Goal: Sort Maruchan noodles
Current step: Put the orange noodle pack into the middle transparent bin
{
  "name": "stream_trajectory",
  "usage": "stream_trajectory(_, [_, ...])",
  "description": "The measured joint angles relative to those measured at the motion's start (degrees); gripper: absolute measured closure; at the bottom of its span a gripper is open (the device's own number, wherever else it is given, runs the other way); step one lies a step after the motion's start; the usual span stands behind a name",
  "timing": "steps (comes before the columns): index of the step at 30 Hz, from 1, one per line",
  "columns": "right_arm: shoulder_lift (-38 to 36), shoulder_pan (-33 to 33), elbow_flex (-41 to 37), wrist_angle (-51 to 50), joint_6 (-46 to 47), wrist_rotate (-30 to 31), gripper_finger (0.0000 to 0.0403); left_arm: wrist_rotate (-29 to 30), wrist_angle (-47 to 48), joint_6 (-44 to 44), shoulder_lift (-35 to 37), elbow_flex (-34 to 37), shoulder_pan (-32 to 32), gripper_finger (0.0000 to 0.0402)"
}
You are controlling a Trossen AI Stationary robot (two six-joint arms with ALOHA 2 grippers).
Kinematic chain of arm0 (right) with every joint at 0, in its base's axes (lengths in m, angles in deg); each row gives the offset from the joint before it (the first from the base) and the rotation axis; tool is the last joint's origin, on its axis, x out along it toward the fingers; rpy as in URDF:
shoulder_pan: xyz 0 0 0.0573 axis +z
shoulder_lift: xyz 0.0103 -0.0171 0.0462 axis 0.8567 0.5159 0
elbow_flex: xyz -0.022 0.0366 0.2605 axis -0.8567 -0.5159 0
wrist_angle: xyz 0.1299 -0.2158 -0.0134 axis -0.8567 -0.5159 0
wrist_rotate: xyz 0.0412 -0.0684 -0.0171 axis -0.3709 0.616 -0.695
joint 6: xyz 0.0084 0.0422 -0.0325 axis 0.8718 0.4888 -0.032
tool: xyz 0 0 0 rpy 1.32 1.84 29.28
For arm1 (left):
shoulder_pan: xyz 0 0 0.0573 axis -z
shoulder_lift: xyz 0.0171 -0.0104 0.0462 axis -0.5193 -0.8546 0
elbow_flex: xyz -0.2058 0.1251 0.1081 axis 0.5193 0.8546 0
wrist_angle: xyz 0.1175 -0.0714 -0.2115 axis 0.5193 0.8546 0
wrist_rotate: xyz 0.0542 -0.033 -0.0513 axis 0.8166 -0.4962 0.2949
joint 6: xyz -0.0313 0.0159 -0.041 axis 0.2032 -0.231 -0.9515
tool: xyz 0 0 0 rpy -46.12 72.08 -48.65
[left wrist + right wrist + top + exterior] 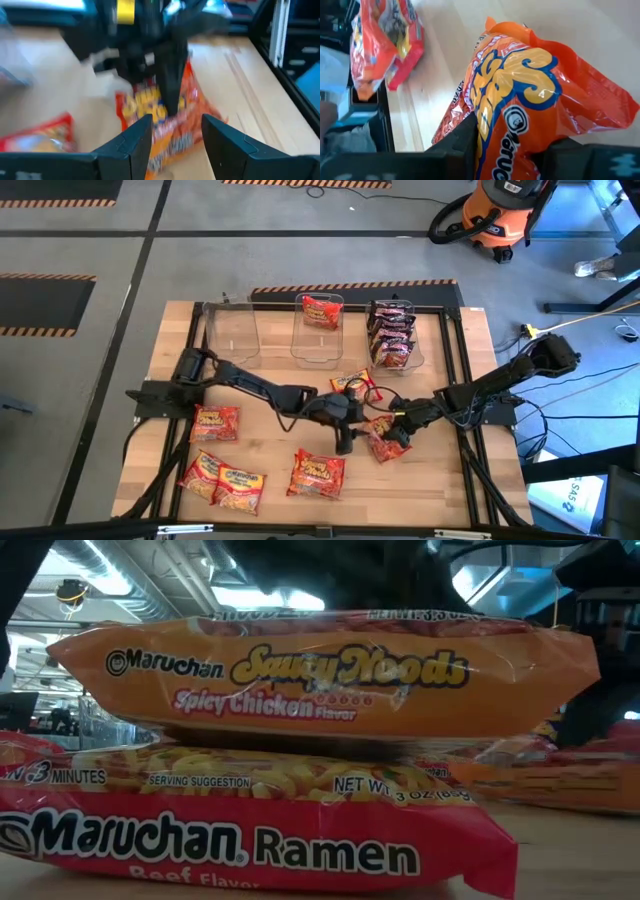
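An orange Maruchan packet (384,444) lies right of the table's middle, with my right gripper (400,428) shut on it. My left gripper (345,442) hangs open just left of that packet, above the table, with nothing between its fingers (135,137). Another orange-red packet (355,385) lies flat a little farther back. Several red and orange packets (213,423) lie flat at the near left. One more (317,473) lies near the front middle, and in the low view an orange packet (320,670) rests on a red one (250,830). My right gripper pinches the orange packet between its two fingers (462,140), with one end of the packet (510,125) standing up between them. The fingers slant down from the table's right side. The wrapper is crumpled at the hold, and the packet's other end (165,135) seems to lie on the table.
Three clear bins stand along the far edge: the left one (232,330) shows nothing inside, the middle one (320,340) holds a red packet and the right one (395,358) holds several dark packets. Black frame rails (452,380) run along the table's right side.
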Motion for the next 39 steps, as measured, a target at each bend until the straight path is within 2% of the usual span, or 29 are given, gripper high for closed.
stream_trajectory(5, [0.0, -0.7, 3.1, 0.0, 0.0, 1.6, 0.0304, 2.0, -2.0, 3.7, 6.3, 5.6, -1.5, 0.0237])
stream_trajectory(10, [0.0, -0.6, 7.2, -0.2, -2.1, 3.8, 0.0304, -1.4, -11.4, 1.7, 16.1, 19.5, -2.4, 0.0237])
stream_trajectory(16, [0.0, -0.8, 12.7, -0.2, -11.3, 8.8, 0.0304, -3.5, -23.4, 0.7, 27.8, 35.7, -1.0, 0.0237])
stream_trajectory(21, [0.0, -3.7, 18.3, -4.2, -20.2, 12.2, 0.0304, -3.7, -24.6, 1.7, 36.4, 44.5, 0.2, 0.0237])
stream_trajectory(26, [0.0, -9.8, 24.7, -11.4, -31.4, 15.2, 0.0304, -3.3, -20.5, 2.7, 45.0, 50.2, 0.0, 0.0237])
stream_trajectory(30, [0.0, -15.2, 28.1, -13.5, -43.2, 16.4, 0.0304, 0.2, -13.9, 2.7, 51.9, 53.0, -0.8, 0.0237])
stream_trajectory(36, [0.1, -24.1, 33.3, -13.5, -61.8, 17.2, 0.0304, 7.5, -10.2, 3.5, 57.7, 54.2, -2.6, 0.0237])
stream_trajectory(39, [1.6, -28.5, 37.3, -14.3, -68.9, 17.4, 0.0304, 8.4, -9.9, 5.6, 58.9, 54.2, -3.5, 0.0237])
